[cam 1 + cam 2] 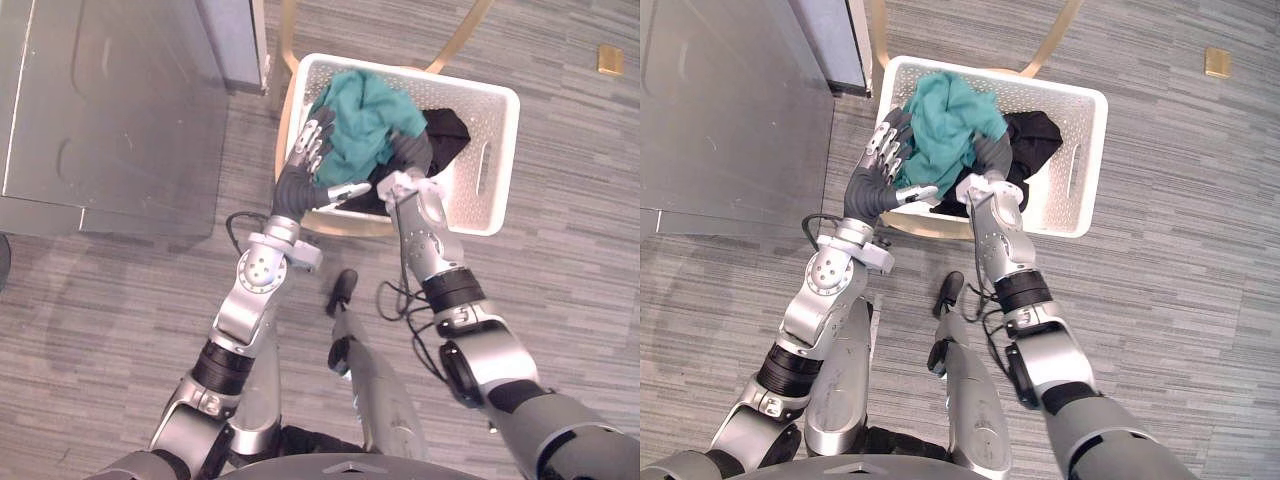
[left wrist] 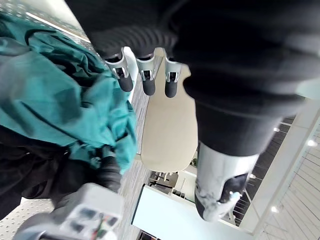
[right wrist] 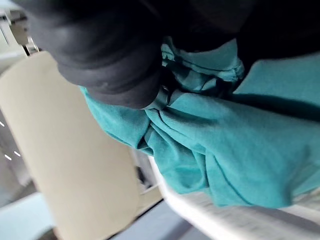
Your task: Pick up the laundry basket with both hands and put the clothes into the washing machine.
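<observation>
Where the grey striped floor (image 1: 560, 300) runs across the whole scene, a white laundry basket (image 1: 497, 150) sits on the pale seat of a wooden chair (image 1: 345, 224), whose curved back rail rises on the far side. The washing machine (image 1: 100, 110) shows its grey top at the far left, close beside the chair and the basket's left rim. To the right and near side of the basket the floor lies open. A small brass plate (image 1: 610, 60) is set in the floor well off at the far right. Inside the basket, a teal garment (image 1: 365, 115) is heaped over the left half and a black garment (image 1: 447, 132) lies to its right. The left hand (image 1: 300, 178) is at the basket's near-left corner, fingers straight and spread, thumb out, just beside the teal cloth. The right hand (image 1: 412, 152) reaches in over the near rim with its fingers buried in the teal garment, so I cannot tell whether they grip it.
</observation>
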Available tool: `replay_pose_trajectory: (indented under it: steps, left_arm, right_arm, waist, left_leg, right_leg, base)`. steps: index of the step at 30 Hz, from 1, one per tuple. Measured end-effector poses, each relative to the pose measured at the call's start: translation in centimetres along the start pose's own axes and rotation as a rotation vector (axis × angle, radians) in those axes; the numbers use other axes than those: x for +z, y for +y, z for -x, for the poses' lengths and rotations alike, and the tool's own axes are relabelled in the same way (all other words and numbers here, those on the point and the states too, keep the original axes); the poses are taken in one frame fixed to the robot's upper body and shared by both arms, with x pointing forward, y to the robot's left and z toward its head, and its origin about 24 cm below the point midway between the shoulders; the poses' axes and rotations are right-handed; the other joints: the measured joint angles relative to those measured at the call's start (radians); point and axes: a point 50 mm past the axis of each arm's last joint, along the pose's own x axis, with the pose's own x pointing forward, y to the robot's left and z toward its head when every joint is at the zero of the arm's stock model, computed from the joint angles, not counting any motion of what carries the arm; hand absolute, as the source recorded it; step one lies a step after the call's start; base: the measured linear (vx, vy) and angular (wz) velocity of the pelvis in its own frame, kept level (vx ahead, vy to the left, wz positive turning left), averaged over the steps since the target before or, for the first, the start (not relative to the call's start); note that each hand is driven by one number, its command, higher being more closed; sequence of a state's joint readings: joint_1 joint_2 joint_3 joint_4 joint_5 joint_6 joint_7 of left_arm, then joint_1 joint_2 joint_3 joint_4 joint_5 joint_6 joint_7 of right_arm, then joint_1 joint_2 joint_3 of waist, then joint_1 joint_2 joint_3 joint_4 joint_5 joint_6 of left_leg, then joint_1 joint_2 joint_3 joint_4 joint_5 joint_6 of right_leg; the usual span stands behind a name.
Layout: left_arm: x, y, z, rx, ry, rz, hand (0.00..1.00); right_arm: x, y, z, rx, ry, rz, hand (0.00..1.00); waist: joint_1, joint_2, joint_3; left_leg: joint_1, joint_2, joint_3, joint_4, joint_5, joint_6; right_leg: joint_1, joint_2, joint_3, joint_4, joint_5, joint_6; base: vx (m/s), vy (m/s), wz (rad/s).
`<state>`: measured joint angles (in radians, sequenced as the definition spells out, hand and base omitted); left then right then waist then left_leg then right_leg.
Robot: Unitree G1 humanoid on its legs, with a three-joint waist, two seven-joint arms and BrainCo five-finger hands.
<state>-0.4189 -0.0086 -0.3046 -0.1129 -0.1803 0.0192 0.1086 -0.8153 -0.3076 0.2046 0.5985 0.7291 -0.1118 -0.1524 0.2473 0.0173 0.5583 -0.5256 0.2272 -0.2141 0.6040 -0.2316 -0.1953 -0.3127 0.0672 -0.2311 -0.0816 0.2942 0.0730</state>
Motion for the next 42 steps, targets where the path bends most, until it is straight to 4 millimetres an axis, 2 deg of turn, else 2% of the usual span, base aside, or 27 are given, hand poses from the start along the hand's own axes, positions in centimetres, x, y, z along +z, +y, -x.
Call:
replay_pose_trajectory:
  steps: [3, 5, 6, 9, 10, 13, 14, 16, 18, 21, 24, 27, 28, 31, 36, 38, 42]
  left_arm:
    - [-0.7, 0.4, 1.0, 0.021, 0.029, 0.02, 0.0]
    - [-0.7, 0.5, 1.8, 0.03, 0.034, 0.029, 0.0]
    - [-0.7, 0.5, 2.3, 0.027, 0.037, 0.029, 0.0]
    - [-0.9, 0.0, 2.5, -0.005, 0.048, 0.014, 0.0]
    - [-0.8, 0.0, 2.5, -0.005, 0.046, 0.015, 0.0]
    - [-0.2, -0.1, 2.5, -0.011, 0.018, 0.018, 0.0]
    - [0.1, -0.2, 2.4, -0.014, 0.007, 0.021, 0.0]
    - [0.2, -0.6, 2.3, -0.026, 0.003, 0.025, 0.0]
    - [0.2, -1.3, 2.3, -0.046, 0.001, 0.043, 0.0]
    - [0.5, -1.7, 2.0, -0.046, -0.013, 0.064, 0.0]
    - [0.6, -2.0, 2.0, -0.042, -0.018, 0.082, 0.0]
    - [0.6, -1.8, 2.0, -0.034, -0.02, 0.08, 0.0]
    - [0.8, -1.5, 1.9, -0.024, -0.027, 0.079, 0.0]
    - [1.0, -0.6, 2.0, 0.014, -0.038, 0.072, 0.0]
    - [0.9, 0.5, 2.3, 0.068, -0.034, 0.062, 0.0]
    - [0.8, 0.6, 2.4, 0.071, -0.029, 0.061, 0.0]
    - [0.4, 0.9, 2.9, 0.087, -0.009, 0.063, 0.0]
  right_arm:
    - [-1.4, -3.1, 0.0, -0.009, 0.122, 0.298, 1.0]
    - [-1.2, -4.8, -0.2, -0.016, 0.169, 0.452, 1.0]
    - [-0.5, -5.7, -0.5, -0.013, 0.19, 0.613, 1.0]
    - [2.0, -6.9, -1.3, -0.022, 0.184, 0.938, 1.0]
    - [2.6, -7.2, -1.5, -0.035, 0.178, 1.015, 1.0]
    - [3.6, -8.0, -1.9, -0.091, 0.189, 1.097, 1.0]
    - [4.0, -8.5, -2.1, -0.125, 0.2, 1.111, 0.0]
    - [4.7, -9.5, -2.1, -0.188, 0.217, 1.107, 0.0]
    - [5.4, -11.3, -1.7, -0.301, 0.223, 1.025, 0.0]
    - [6.1, -12.1, -1.4, -0.371, 0.196, 0.923, 0.0]
    - [5.6, -12.4, -1.1, -0.384, 0.193, 0.85, 0.0]
    - [5.0, -11.6, -1.1, -0.358, 0.174, 0.838, 0.0]
    - [4.5, -9.9, -1.2, -0.283, 0.131, 0.832, 0.0]
    - [4.8, -6.8, -1.6, -0.167, 0.035, 0.824, 0.0]
    - [4.7, -3.0, -1.3, -0.006, -0.059, 0.856, 0.0]
    - [4.9, -2.2, -1.2, 0.022, -0.08, 0.863, 0.0]
    - [6.5, -1.1, -1.2, 0.047, -0.165, 0.953, 0.0]
  waist:
    - [-0.005, -0.003, 0.0]
    - [-0.015, -0.015, 0.001]
    - [-0.019, -0.026, 0.0]
    - [-0.022, -0.029, 0.001]
    - [-0.024, -0.031, 0.0]
    - [-0.025, -0.031, 0.001]
    - [-0.025, -0.031, 0.0]
    - [-0.02, -0.031, 0.0]
    - [-0.011, -0.031, 0.0]
    - [-0.008, -0.03, 0.0]
    - [-0.003, -0.03, 0.0]
    - [-0.004, -0.03, 0.0]
    - [-0.007, -0.03, 0.0]
    - [-0.026, -0.03, 0.0]
    - [-0.048, -0.033, -0.002]
    - [-0.053, -0.034, -0.002]
    - [-0.053, -0.043, -0.002]
  left_leg:
    - [-0.004, -0.001, -0.001, 0.003, 0.0, 0.0]
    - [-0.013, -0.002, -0.004, 0.003, 0.001, 0.0]
    - [-0.021, -0.002, -0.005, 0.003, 0.002, 0.0]
    - [-0.034, -0.004, -0.011, 0.007, 0.003, 0.0]
    - [-0.034, -0.004, -0.012, 0.007, 0.003, 0.0]
    - [-0.04, -0.006, -0.013, 0.006, 0.002, 0.001]
    - [-0.048, -0.007, -0.013, 0.007, 0.002, 0.001]
    - [-0.055, -0.009, -0.017, 0.008, 0.002, 0.001]
    - [-0.055, -0.01, -0.022, 0.008, 0.001, 0.002]
    - [-0.055, -0.013, -0.019, 0.01, 0.0, 0.005]
    - [-0.054, -0.014, -0.014, 0.012, -0.002, 0.007]
    - [-0.052, -0.014, -0.011, 0.012, -0.001, 0.007]
    - [-0.049, -0.013, -0.007, 0.012, -0.001, 0.007]
    - [-0.047, -0.013, -0.006, 0.011, -0.001, 0.007]
    - [-0.017, -0.011, -0.001, 0.0, -0.001, 0.007]
    - [-0.011, -0.01, -0.001, -0.001, -0.001, 0.007]
    - [-0.004, -0.01, 0.004, -0.005, 0.001, 0.006]
  right_leg:
    - [-0.002, 0.0, -0.001, 0.0, -0.007, -0.001]
    - [-0.008, 0.0, -0.003, 0.0, -0.008, -0.001]
    - [-0.016, 0.0, -0.003, 0.0, -0.008, -0.001]
    - [-0.023, 0.0, -0.006, 0.0, -0.007, 0.0]
    - [-0.023, 0.0, -0.007, 0.0, -0.007, 0.0]
    - [-0.028, -0.002, -0.009, 0.0, -0.007, 0.0]
    - [-0.035, -0.003, -0.01, 0.0, -0.007, 0.0]
    - [-0.04, -0.004, -0.013, 0.0, 0.0, -0.003]
    - [-0.038, -0.003, -0.012, 0.0, 0.006, -0.004]
    - [-0.038, -0.006, -0.004, 0.0, 0.008, -0.003]
    - [-0.038, -0.008, 0.001, 0.0, 0.001, 0.007]
    - [-0.038, -0.009, 0.004, 0.0, -0.005, 0.015]
    - [-0.037, -0.009, 0.007, 0.0, -0.005, 0.015]
    - [-0.035, -0.009, 0.006, 0.0, -0.004, 0.014]
    - [-0.011, -0.009, 0.007, 0.0, 0.005, 0.002]
    - [-0.006, -0.009, 0.007, 0.0, 0.005, 0.002]
    - [-0.002, -0.012, 0.008, 0.0, 0.007, 0.0]
  base:
    - [-0.01, 0.006, 0.01]
    - [-0.01, 0.007, 0.02]
    - [0.0, 0.0, 0.0]
    - [0.0, 0.015, 0.03]
    - [0.0, 0.023, 0.04]
    - [0.01, 0.02, 0.02]
    - [0.02, 0.035, 0.02]
    - [0.02, 0.039, 0.04]
    - [0.04, 0.054, 0.05]
    - [0.01, 0.063, 0.0]
    - [-0.02, 0.046, -0.03]
    - [-0.04, 0.028, -0.04]
    - [-0.03, 0.02, -0.05]
    - [-0.01, 0.006, -0.01]
    - [0.0, 0.007, 0.0]
    - [0.0, 0.0, 0.0]
    - [0.0, 0.0, 0.0]
